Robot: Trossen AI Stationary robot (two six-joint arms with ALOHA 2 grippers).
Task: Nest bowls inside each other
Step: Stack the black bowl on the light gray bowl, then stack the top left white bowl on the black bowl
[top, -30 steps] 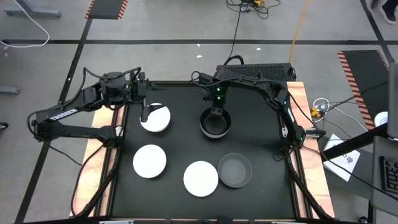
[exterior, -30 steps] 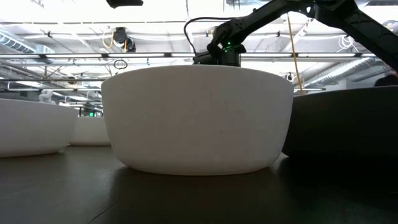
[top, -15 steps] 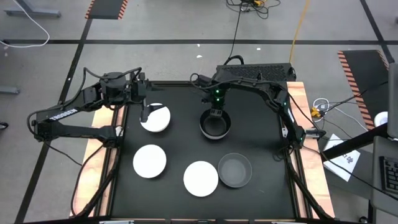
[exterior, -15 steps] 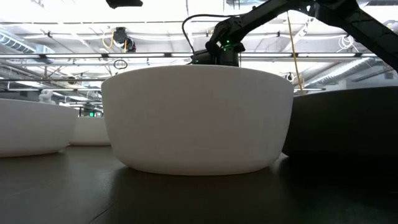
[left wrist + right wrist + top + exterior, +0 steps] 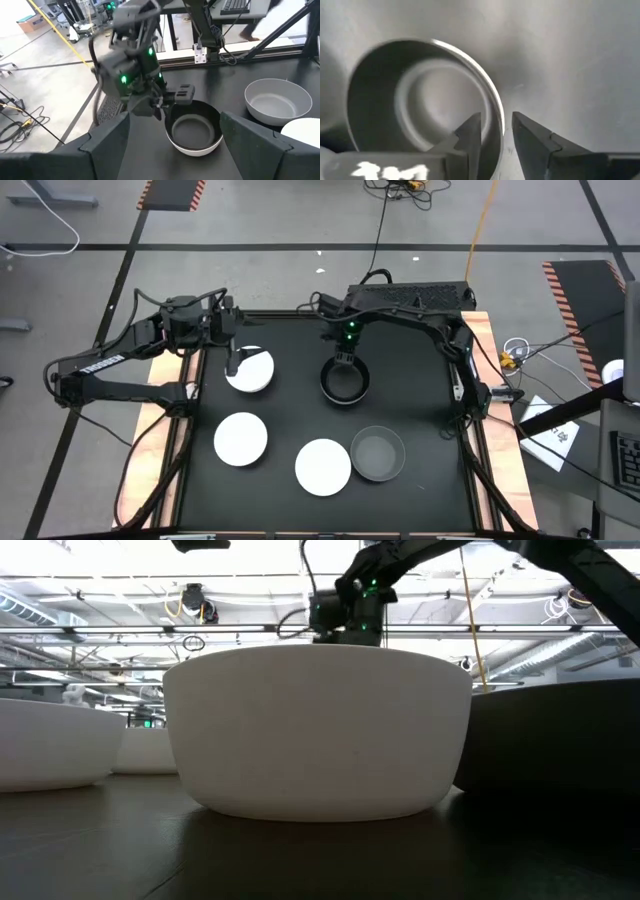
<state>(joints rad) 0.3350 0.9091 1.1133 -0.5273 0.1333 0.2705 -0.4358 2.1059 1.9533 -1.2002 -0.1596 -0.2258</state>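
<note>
A dark bowl (image 5: 344,383) sits nested in a white bowl (image 5: 195,148) at the table's far middle. My right gripper (image 5: 345,360) hangs just above this stack's far rim and points down. It is open, one finger over the inside of the rim (image 5: 496,117) and one over the outside, touching nothing. My left gripper (image 5: 235,362) waits open above a white bowl (image 5: 252,370) at the far left. Two more white bowls (image 5: 241,438) (image 5: 323,466) and a grey bowl (image 5: 377,454) rest on their bases near the front.
The black tabletop (image 5: 420,400) has raised wooden side rails (image 5: 482,380). Bare table lies between the nested stack and the front row of bowls. In the low view, the nearest white bowl (image 5: 318,730) blocks most of the table.
My right gripper has opened, let go of the dark bowl's far rim, and risen a little above it. The dark bowl stays in the white one, and less of the white bowl shows under it than before.
</note>
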